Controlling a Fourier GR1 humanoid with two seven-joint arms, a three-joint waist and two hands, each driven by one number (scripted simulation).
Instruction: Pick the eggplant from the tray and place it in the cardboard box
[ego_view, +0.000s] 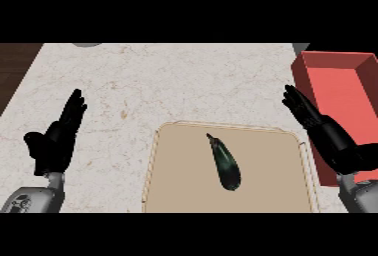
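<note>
A dark eggplant (225, 163) lies lengthwise near the middle of the beige tray (177, 190), its stem end pointing away from me. A red open box (345, 70) stands at the right edge of the counter. My right hand (325, 131) is open with straight fingers, between the tray's right rim and the box, apart from the eggplant. Left of the tray, my left hand (56, 140) is open too, fingers pointing up, holding nothing.
The tray sits at the counter's near edge on a pale marble top (170, 80). A grey object (87, 44) shows partly at the far edge. Dark wood (13, 70) borders the counter on the left.
</note>
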